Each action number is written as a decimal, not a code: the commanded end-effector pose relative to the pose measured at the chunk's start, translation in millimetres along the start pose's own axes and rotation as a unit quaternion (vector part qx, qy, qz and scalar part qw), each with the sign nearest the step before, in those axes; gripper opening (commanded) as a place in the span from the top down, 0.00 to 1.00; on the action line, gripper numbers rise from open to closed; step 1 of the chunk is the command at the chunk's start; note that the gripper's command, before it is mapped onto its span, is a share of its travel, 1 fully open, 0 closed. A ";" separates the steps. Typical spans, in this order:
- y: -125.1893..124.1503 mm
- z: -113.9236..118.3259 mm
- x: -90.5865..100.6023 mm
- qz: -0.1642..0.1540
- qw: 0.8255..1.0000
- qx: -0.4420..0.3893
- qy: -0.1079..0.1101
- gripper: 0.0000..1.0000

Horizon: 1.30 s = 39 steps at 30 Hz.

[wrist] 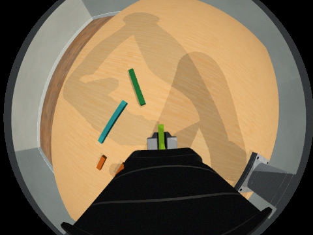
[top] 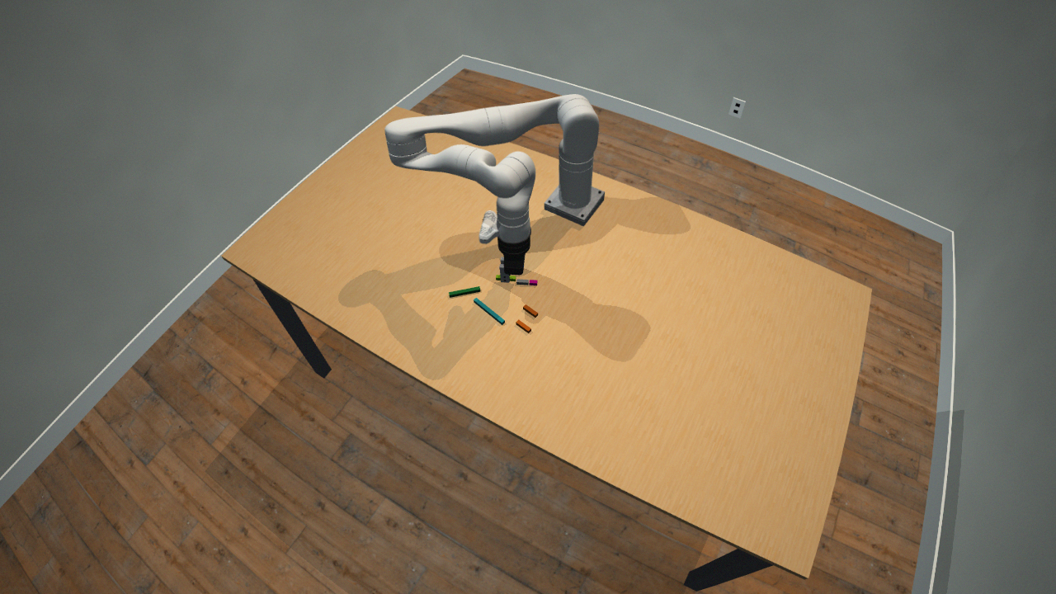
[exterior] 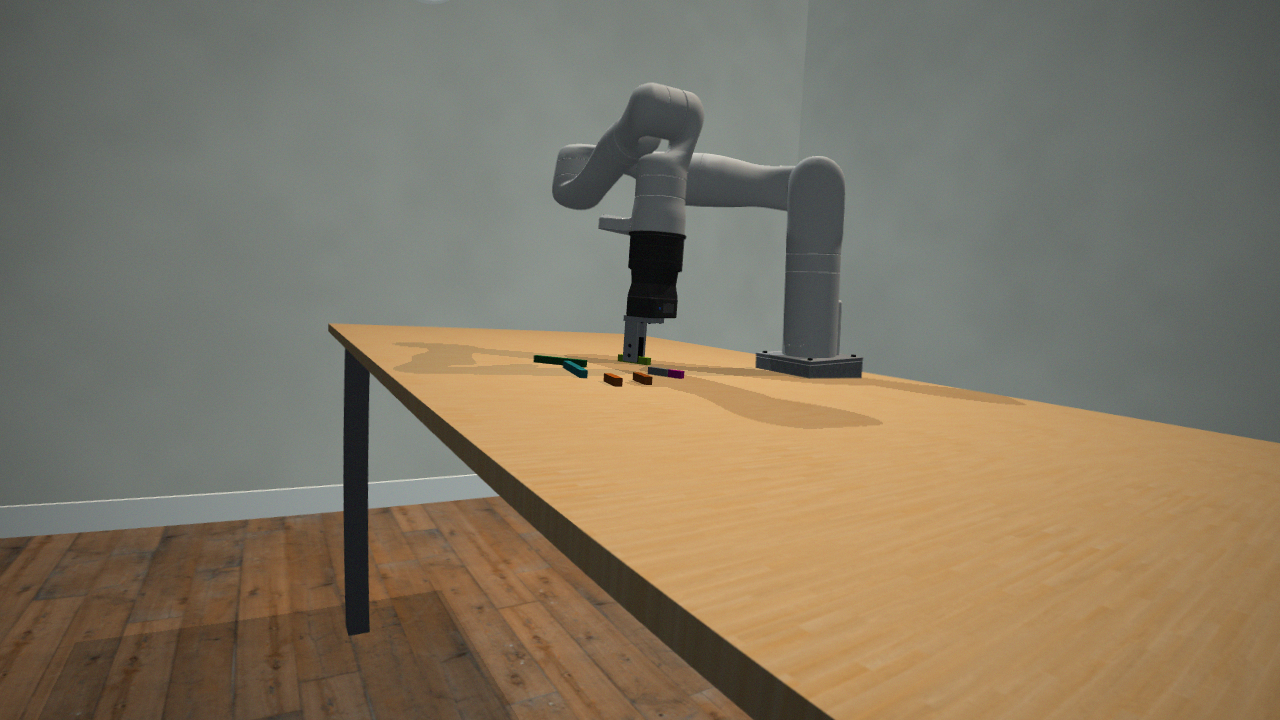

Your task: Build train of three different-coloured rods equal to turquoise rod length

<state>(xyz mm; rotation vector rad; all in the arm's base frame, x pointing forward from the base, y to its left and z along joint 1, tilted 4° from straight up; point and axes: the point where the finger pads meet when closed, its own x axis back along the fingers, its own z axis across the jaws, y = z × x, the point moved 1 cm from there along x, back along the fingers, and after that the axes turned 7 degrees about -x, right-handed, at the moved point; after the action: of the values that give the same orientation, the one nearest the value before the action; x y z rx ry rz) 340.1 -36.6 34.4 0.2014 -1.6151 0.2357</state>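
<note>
My gripper point(top: 505, 276) point(exterior: 634, 356) point(wrist: 161, 138) is shut on the lime rod point(top: 511, 277) point(exterior: 643, 360) point(wrist: 161, 134), low at the table top. Just right of the lime rod and in line with it lie a grey rod point(top: 521, 281) point(exterior: 657, 370) and a magenta rod point(top: 532, 282) point(exterior: 675, 373), end to end. The turquoise rod point(top: 488, 311) point(exterior: 574, 368) point(wrist: 112, 121) lies diagonally in front. A green rod point(top: 464, 291) point(exterior: 559, 360) point(wrist: 137, 86) lies to its left. Two orange rods point(top: 530, 310) point(top: 523, 325) point(exterior: 641, 377) point(exterior: 612, 379) lie apart near the turquoise rod; both orange rods point(wrist: 101, 161) show in the wrist view, one partly hidden by the gripper.
The arm's base point(top: 574, 203) point(exterior: 808, 363) stands on the table point(top: 701, 384) behind the rods. The table's left edge point(exterior: 429, 420) is some way off.
</note>
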 end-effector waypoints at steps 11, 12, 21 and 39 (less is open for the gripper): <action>1.0 -0.9 -0.3 0.000 1.000 -0.001 -0.003 0.76; 1.0 -0.9 -0.3 0.000 1.000 -0.001 -0.003 0.76; 1.0 -0.9 -0.3 0.000 1.000 -0.001 -0.003 0.76; 0.9 -1.1 -9.4 0.000 1.000 -0.002 -0.003 0.76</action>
<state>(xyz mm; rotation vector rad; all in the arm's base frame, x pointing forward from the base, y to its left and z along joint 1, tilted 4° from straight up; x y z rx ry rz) 341.5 -37.5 28.0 0.1984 -1.6181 0.2362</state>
